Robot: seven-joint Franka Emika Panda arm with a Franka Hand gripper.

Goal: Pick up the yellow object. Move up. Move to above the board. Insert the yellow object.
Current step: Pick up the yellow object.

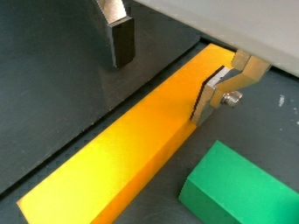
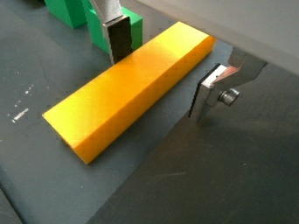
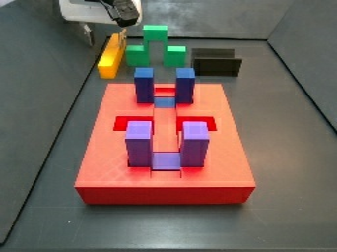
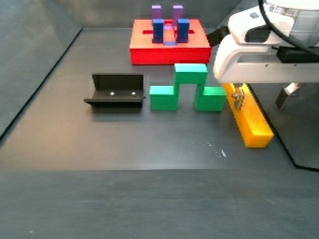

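Gripper (image 2: 163, 74) astride yellow object (image 2: 128, 87) (jaws apart).

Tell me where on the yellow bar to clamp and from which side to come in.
Grip the yellow object across its narrow width, on the two long flat sides near mid-length, coming straight down from above. It lies flat on the floor, and the gripper already straddles it, open, one finger on each long side. The green block sits close to one long side.
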